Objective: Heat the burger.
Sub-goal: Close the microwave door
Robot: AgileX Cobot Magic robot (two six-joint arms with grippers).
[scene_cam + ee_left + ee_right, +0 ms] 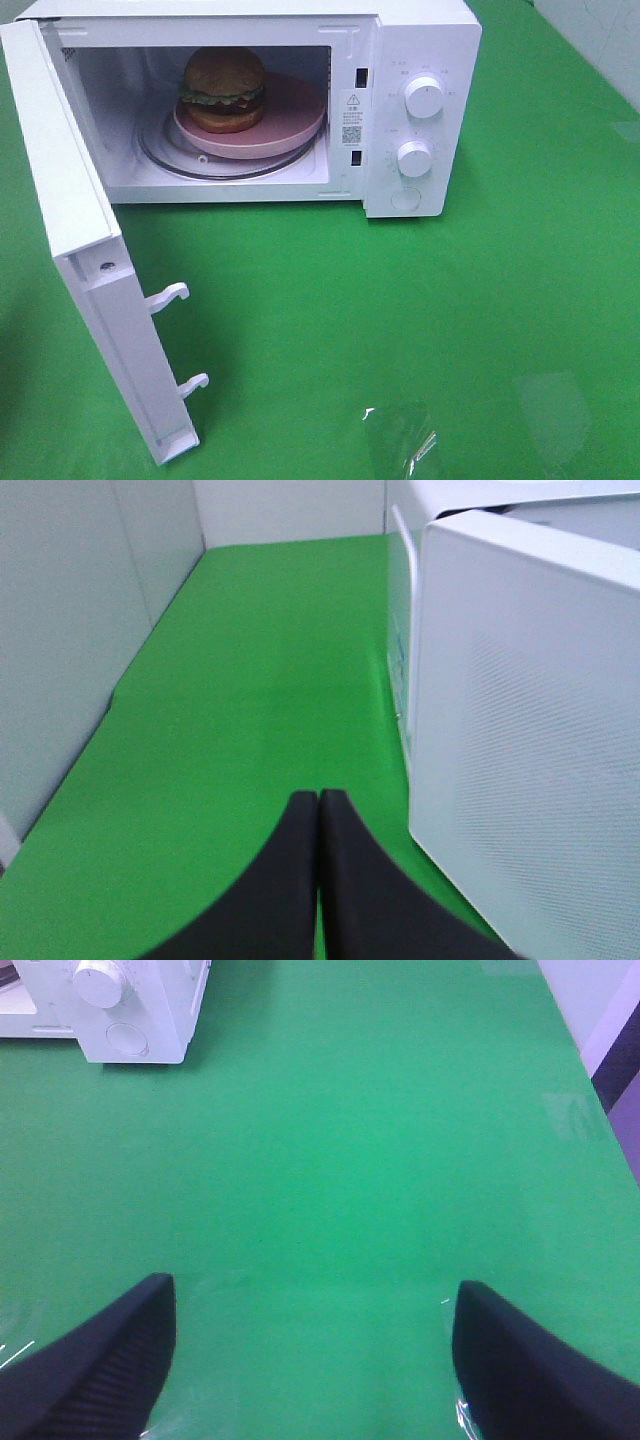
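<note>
The burger (223, 88) sits on a round pink plate (292, 132) inside the white microwave (420, 60), on its glass turntable (170, 160). The microwave door (95, 270) stands wide open, swung out toward the front left. Neither arm shows in the exterior high view. In the left wrist view my left gripper (318, 805) is shut, its black fingers pressed together with nothing between them, beside the outside of the open door (530, 750). My right gripper (312, 1305) is open over bare green cloth, with the microwave's control panel (130, 1010) far ahead of it.
Two knobs (424, 97) and a round button (405, 199) sit on the microwave's right panel. Two latch hooks (170, 296) stick out of the door's edge. Green cloth (400, 300) covers the table. White walls (60, 630) stand along its left side.
</note>
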